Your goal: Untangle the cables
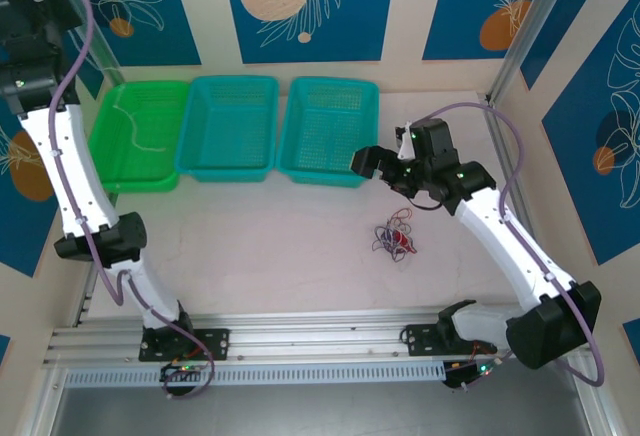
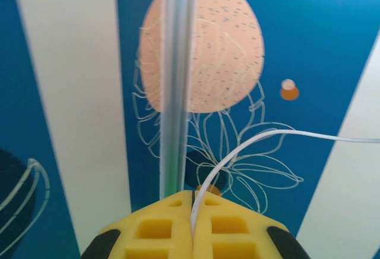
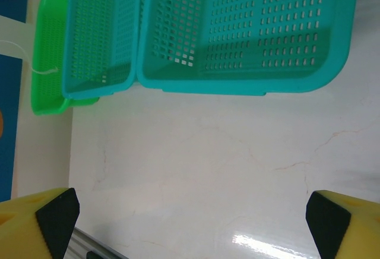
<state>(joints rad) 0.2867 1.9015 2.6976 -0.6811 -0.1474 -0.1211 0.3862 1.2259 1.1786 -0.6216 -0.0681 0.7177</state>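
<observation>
My left gripper point(image 2: 193, 202): fingers pressed together, pinching a whitish cable point(image 2: 309, 133) that arcs off to the right of the frame. A pale strand, apparently the same one, lies in the green basket point(image 1: 145, 84) at upper left — one wire separated, not yet released. My right gripper point(image 1: 368, 161): fingers spread wide, nothing between them, beside the nearest teal basket point(image 1: 330, 81). The tangle of cables point(image 1: 395, 239) — red and dark — sits on the table point(image 1: 280, 246), centre right. Judgement: early; most of the untangling is left.

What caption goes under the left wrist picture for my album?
Left end effector pinching a thin white cable before a blue leaf-patterned wall.
</observation>
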